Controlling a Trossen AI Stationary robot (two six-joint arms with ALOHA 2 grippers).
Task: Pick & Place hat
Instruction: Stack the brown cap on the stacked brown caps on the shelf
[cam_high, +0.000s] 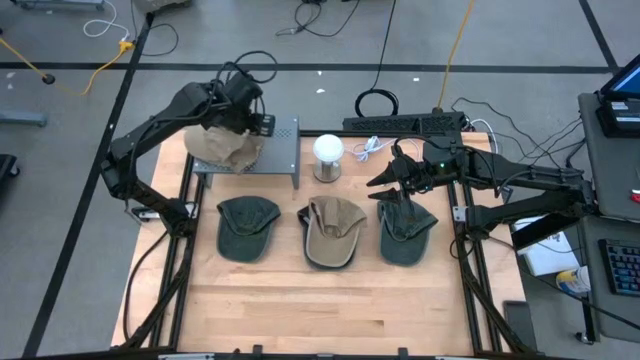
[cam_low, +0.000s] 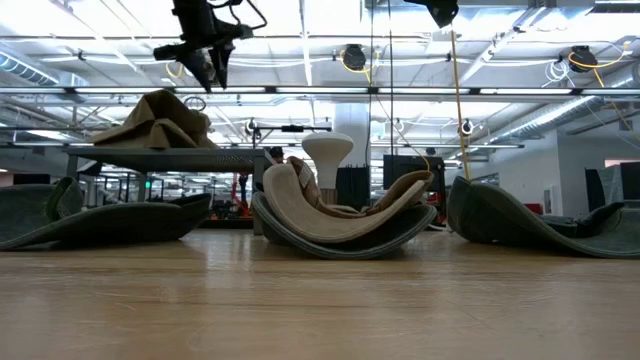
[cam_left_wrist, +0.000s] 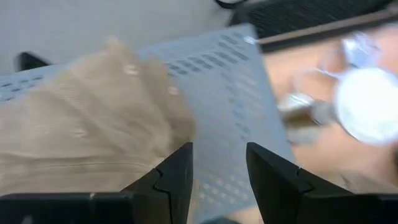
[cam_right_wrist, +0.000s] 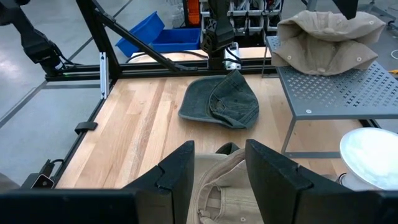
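Bench (cam_high: 300, 300): four caps are laid in a row, the middle two stacked.
Tan hat (cam_high: 226, 146): rested on perforated shelf (cam_high: 282, 150).
Left gripper (cam_high: 258, 124): jaws released, lifted clear above hat; a straight retreat is advised.
Right gripper (cam_high: 385, 180): jaws parted, nothing grasped, above the caps.

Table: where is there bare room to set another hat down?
The wide wooden strip of the table in front of the four caps is bare. The metal shelf has free surface beside the tan hat. The row from dark cap to white lamp is crowded.

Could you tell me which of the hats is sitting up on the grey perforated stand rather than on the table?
The tan hat at the back left, under the left gripper; the other four hats lie in a row on the wooden table, the middle two stacked.
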